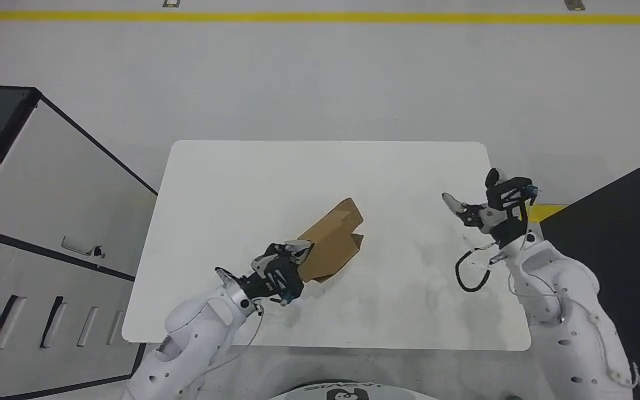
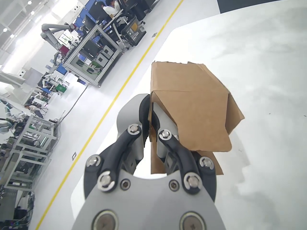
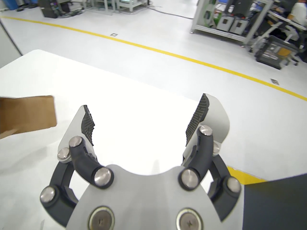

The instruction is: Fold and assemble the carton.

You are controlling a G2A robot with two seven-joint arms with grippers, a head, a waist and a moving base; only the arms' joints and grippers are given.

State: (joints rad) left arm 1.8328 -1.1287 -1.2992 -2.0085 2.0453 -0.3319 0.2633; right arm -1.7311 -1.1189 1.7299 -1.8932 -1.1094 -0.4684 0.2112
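Note:
A brown cardboard carton (image 1: 333,240) lies partly folded near the middle of the white table (image 1: 420,180), its flaps loose. My left gripper (image 1: 297,257) is at the carton's near end, shut on one cardboard wall. In the left wrist view the carton (image 2: 191,104) rises just beyond the left gripper (image 2: 151,111), one finger outside the wall and one inside. My right gripper (image 1: 468,202) hangs open above the table's right side, well apart from the carton. The right wrist view shows the right gripper (image 3: 146,110) with nothing between its fingers and a carton flap (image 3: 26,112) off to one side.
A grey cabinet (image 1: 50,200) stands left of the table. A yellow floor line (image 1: 320,16) runs beyond the far edge. A black mat (image 1: 610,210) lies on the floor to the right. The table's far edge is bare.

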